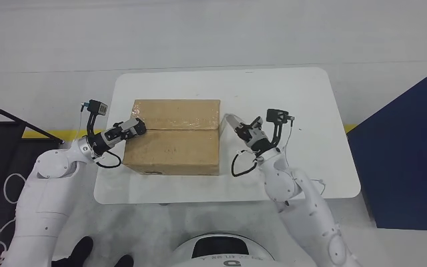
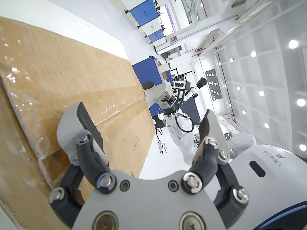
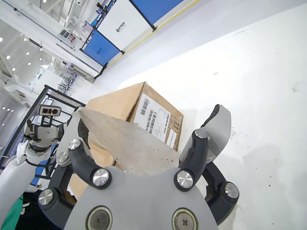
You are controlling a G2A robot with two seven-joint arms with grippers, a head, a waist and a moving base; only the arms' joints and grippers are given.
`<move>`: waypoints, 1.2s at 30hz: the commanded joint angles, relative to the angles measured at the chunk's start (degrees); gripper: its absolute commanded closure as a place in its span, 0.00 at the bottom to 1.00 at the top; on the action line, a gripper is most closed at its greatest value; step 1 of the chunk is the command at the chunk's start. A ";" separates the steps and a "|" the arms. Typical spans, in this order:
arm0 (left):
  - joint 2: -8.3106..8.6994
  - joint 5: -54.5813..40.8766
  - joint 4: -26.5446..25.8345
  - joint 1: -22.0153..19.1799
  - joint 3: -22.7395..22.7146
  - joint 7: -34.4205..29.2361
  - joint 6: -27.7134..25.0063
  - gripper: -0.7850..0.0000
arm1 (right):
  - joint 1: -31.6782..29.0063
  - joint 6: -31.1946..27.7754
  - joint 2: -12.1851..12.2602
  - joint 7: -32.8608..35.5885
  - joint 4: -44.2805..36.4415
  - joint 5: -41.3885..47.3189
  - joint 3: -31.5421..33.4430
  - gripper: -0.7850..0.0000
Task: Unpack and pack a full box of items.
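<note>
The box (image 1: 172, 137) sits on the counter (image 1: 293, 93) between the left pincer (image 1: 138, 125) and the right pincer (image 1: 248, 127).

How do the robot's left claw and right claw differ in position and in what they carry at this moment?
The left claw sits over the cardboard box at its left end, by the top seam; the right claw stands beside the box's right end, off it. The left claw carries nothing; a strip of tape from the box hangs loose between the right claw's fingers. Both are open.
</note>
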 commanded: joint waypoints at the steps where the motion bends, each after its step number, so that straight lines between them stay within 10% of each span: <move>1: 0.00 0.00 0.00 0.00 0.00 0.00 0.00 0.00 | -0.09 2.26 -0.18 -1.09 -1.29 -1.40 -0.66 0.00; 19: 0.00 0.00 0.00 0.00 0.00 0.00 0.00 0.00 | 6.34 20.86 -3.36 6.52 -12.86 -21.92 -18.71 0.00; 36: 0.00 0.00 0.00 0.00 0.00 0.00 0.00 0.00 | -0.69 20.34 -3.22 4.99 -23.00 -19.34 -17.20 0.00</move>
